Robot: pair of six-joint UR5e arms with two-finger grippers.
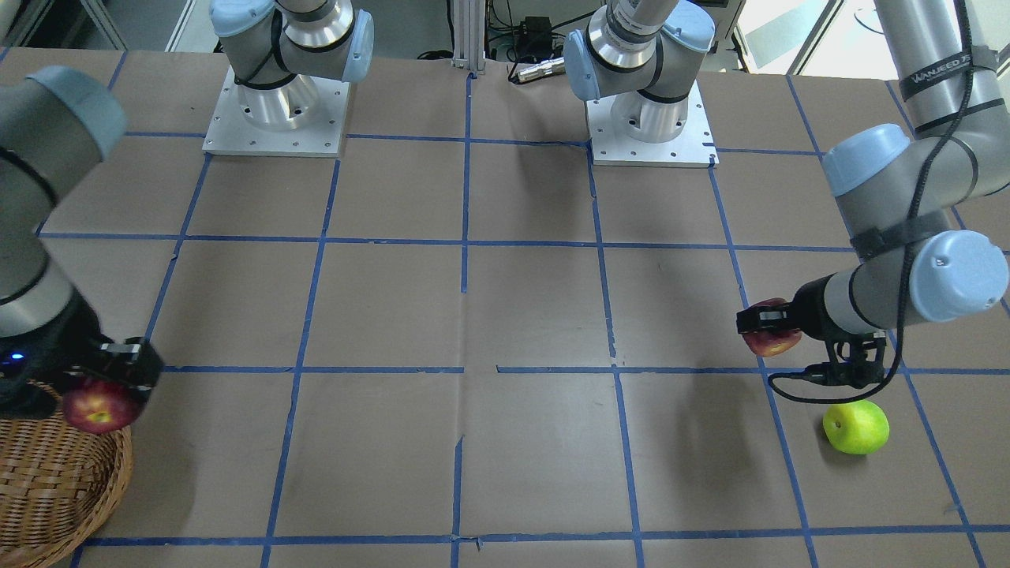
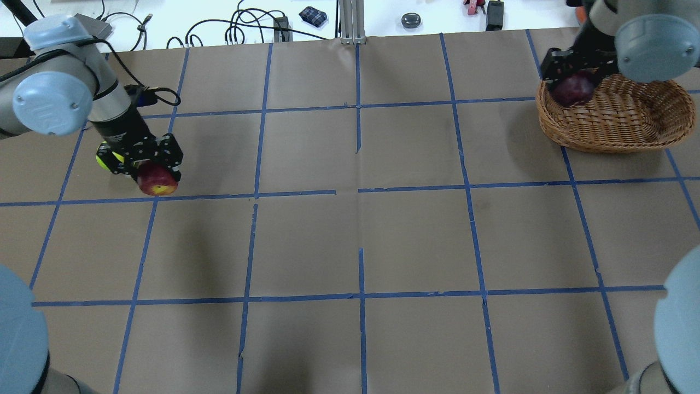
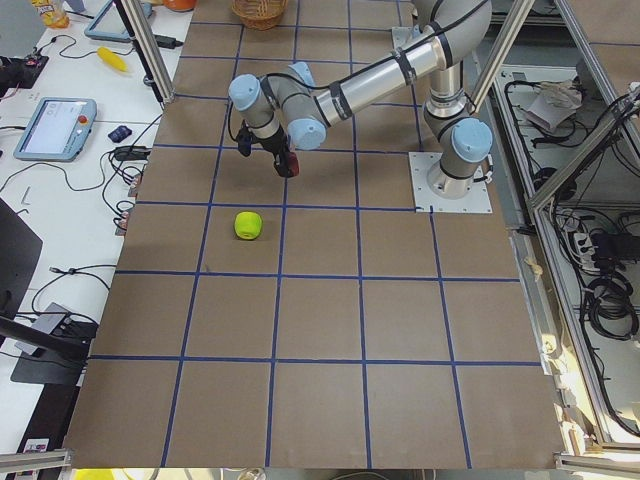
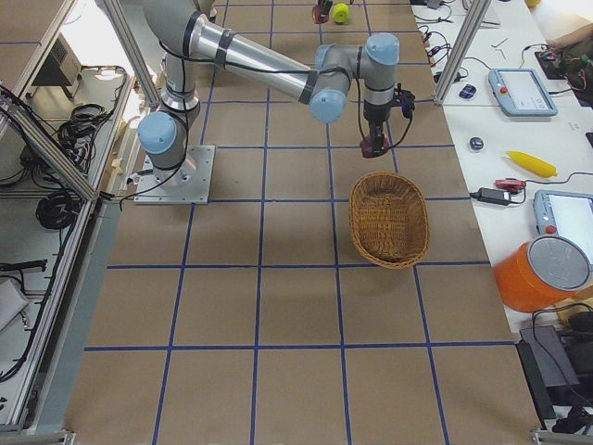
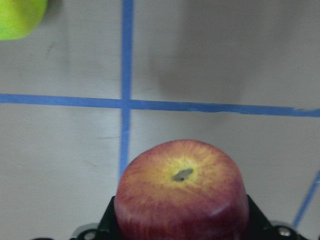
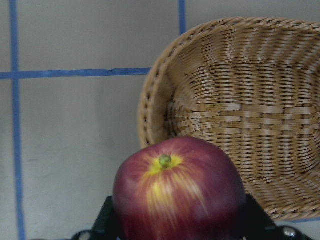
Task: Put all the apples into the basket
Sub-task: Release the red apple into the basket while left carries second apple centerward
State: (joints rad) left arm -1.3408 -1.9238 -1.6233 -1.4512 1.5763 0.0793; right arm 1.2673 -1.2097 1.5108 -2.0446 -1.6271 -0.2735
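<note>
If you read the overhead view from its left edge, you first meet the left gripper (image 2: 153, 165), clenched on a red apple (image 2: 158, 182). The left wrist camera shows that apple's yellowish end and a shadow on the paper beyond it, so the apple is off the table (image 2: 355, 235). The yellow-green apple (image 1: 856, 427) lies on the table near that gripper, on the far side of it and untouched. Blue tape lines (image 2: 359, 191) cross the brown middle squares. At the far right, the right gripper (image 2: 574, 76) grasps the second red apple (image 2: 573, 90), stem end toward its wrist camera. This apple hangs at the end rim of the wicker basket (image 2: 618, 128), which rests on the table.
</note>
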